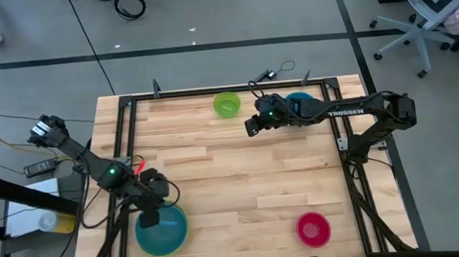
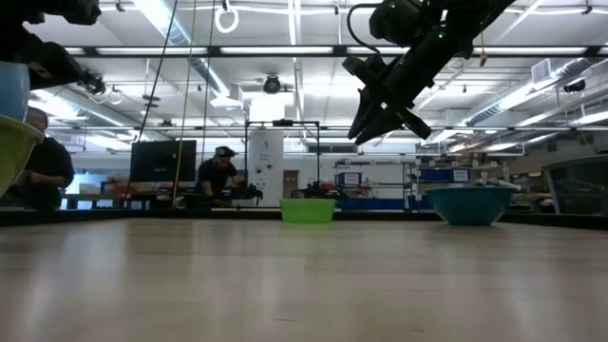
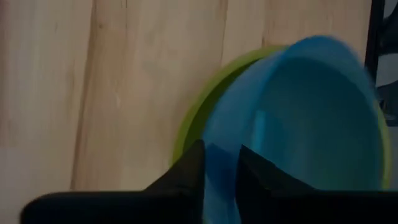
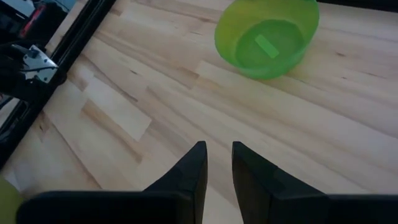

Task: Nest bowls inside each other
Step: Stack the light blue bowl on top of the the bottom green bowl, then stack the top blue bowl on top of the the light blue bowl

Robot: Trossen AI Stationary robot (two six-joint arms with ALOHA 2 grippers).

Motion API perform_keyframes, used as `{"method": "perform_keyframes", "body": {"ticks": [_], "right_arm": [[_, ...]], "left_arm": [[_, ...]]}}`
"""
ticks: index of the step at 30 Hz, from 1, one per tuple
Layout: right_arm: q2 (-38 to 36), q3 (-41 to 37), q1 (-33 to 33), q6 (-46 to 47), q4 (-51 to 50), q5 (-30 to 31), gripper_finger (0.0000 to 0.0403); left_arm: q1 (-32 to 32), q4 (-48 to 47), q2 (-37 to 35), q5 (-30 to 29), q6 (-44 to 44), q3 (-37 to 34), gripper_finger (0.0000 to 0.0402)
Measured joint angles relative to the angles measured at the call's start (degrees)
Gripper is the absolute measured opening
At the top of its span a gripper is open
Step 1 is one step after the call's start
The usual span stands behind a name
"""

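At the near left, the light blue bowl (image 1: 162,231) (image 3: 311,118) sits tilted inside the large lime green bowl (image 3: 193,118) (image 2: 14,152). My left gripper (image 1: 155,202) (image 3: 221,180) points down at the light blue bowl's far rim, its fingers a little apart. My right gripper (image 1: 250,127) (image 4: 219,168) hangs above the far middle of the table, fingers slightly apart with nothing between them. The small green bowl (image 1: 227,104) (image 4: 267,37) stands on its base ahead of it. The deeper blue bowl (image 1: 301,102) (image 2: 470,202) stands under the right arm. The red-pink bowl (image 1: 313,229) rests near right. My left gripper comes from above, one finger (image 3: 189,177) outside and one finger (image 3: 261,183) inside the light blue bowl's rim (image 3: 221,158). I cannot tell whether either finger touches the wall. The bowl lies tilted in the lime green bowl.
A black metal frame (image 1: 125,153) runs around the wooden table top. Cables (image 1: 270,74) lie at the far edge. Bare wood (image 1: 241,177) spreads across the middle. People (image 2: 220,176) sit in the room beyond the far edge.
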Motion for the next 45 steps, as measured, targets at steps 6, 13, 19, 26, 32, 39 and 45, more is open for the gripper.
{"method": "perform_keyframes", "body": {"ticks": [6,13,19,26,32,39,45], "right_arm": [[0.0,0.0,1.3,-0.1,0.0,1.1,0.0082],[0.0,0.0,2.4,0.1,-0.7,3.3,0.0082],[0.0,0.0,1.0,-0.4,-10.9,11.4,0.0083],[0.0,0.0,-2.9,-6.8,-25.7,14.8,0.0126],[1.9,-0.2,-8.8,-9.8,-29.7,17.1,0.0179],[7.9,-0.9,-13.5,-11.0,-28.8,12.5,0.0185],[11.2,-0.9,-14.3,-13.8,-28.2,10.3,0.0139]], "left_arm": [[0.0,0.3,0.0,1.7,-3.8,0.0,0.0159],[0.6,-1.6,0.0,1.9,-6.5,1.1,0.0255],[4.2,-3.4,-0.1,0.7,-7.0,4.4,0.0265],[9.6,-5.0,-0.2,-11.0,-4.5,10.1,0.0252],[16.1,-5.0,-0.2,-15.7,-1.0,11.8,0.025],[26.5,-3.5,-0.2,-16.8,-4.7,11.8,0.0249],[32.4,-2.7,-0.2,-16.9,-4.7,11.8,0.0249]]}}
